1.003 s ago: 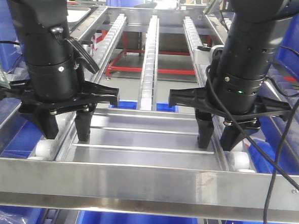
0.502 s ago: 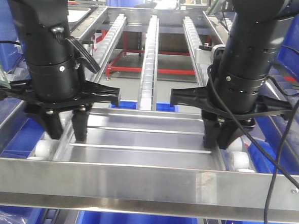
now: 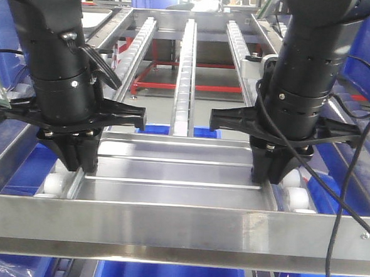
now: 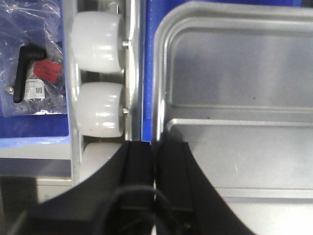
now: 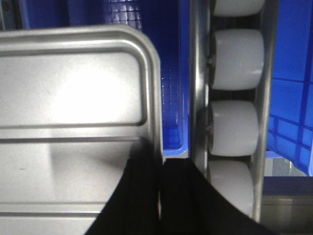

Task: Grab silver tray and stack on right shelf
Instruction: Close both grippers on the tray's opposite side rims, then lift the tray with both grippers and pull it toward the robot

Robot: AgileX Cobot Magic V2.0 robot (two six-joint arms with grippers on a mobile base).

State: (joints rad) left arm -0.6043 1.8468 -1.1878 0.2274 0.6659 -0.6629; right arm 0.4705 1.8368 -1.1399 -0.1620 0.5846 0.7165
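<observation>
Nearest the camera runs the flat stainless-steel front crossbar of the sloping stainless-steel flow rack, with blue plastic bins showing beneath it.

Just behind the crossbar lies the shallow rectangular silver metal tray, level, its two long ribs running across the floor. It sits between the rack's outer rails of small white rollers, with a narrow gap on each side where blue shows through.

The tray looks like thin, stiff sheet metal. It is probably light, but smooth and slick, so the raised rim along each short side is the sensible hold. A lopsided lift would likely let it tilt or slide.

The black left claw is pinched narrow on the tray's left rim, one finger inside the wall and one outside. The black right claw is clamped the same way on the right rim, and both wrist views show the rim sandwiched with no slack.

Farther back, the centre roller rail climbs away from the tray. Beyond it a red tubular frame stands on the floor.
</observation>
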